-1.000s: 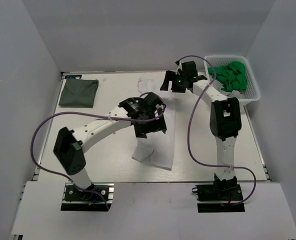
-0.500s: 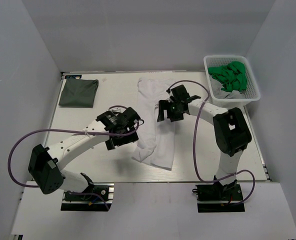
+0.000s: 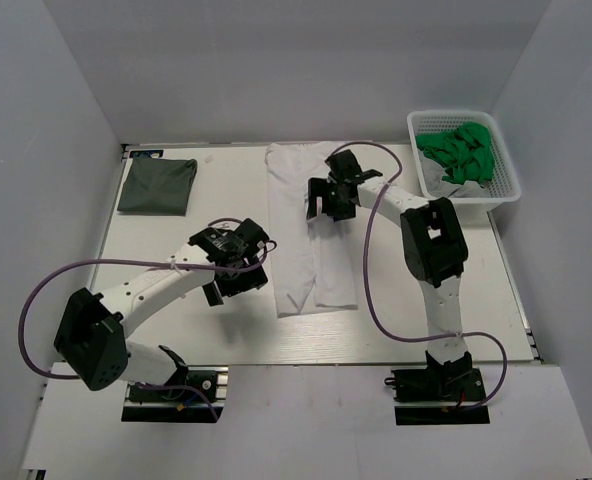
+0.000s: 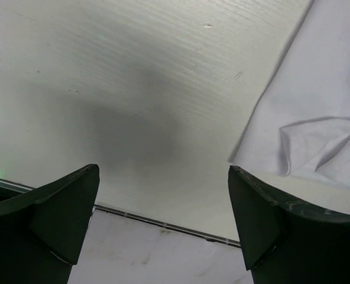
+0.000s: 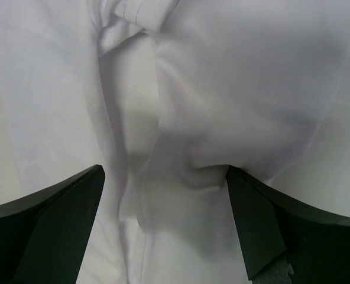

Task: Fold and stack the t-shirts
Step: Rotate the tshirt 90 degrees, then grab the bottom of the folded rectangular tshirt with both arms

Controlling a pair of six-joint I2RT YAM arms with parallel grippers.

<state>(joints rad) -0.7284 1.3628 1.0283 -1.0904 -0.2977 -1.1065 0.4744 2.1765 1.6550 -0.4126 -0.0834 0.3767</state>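
Observation:
The white t-shirt (image 3: 311, 235) lies on the table as a long strip folded lengthwise, running from the far edge toward the near side. My right gripper (image 3: 325, 202) touches its far half, open and empty; the right wrist view shows wrinkled white cloth (image 5: 222, 89) just below the open gripper (image 5: 163, 173). My left gripper (image 3: 226, 286) is open and empty over bare table, just left of the shirt's near end; the left wrist view shows the gripper (image 4: 163, 173) with the shirt's edge (image 4: 317, 118) to its right. The dark grey-green t-shirt (image 3: 158, 186) lies folded at the far left.
A white basket (image 3: 504, 190) holding green cloth (image 3: 460, 152) stands at the far right corner. The table's near edge (image 4: 163, 223) shows just beyond the left fingers. Grey walls enclose the table on three sides.
The left gripper has left the white shirt and moved left and lower. The right gripper swung down over the shirt, then back a little. The shirt now lies flatter and straighter.

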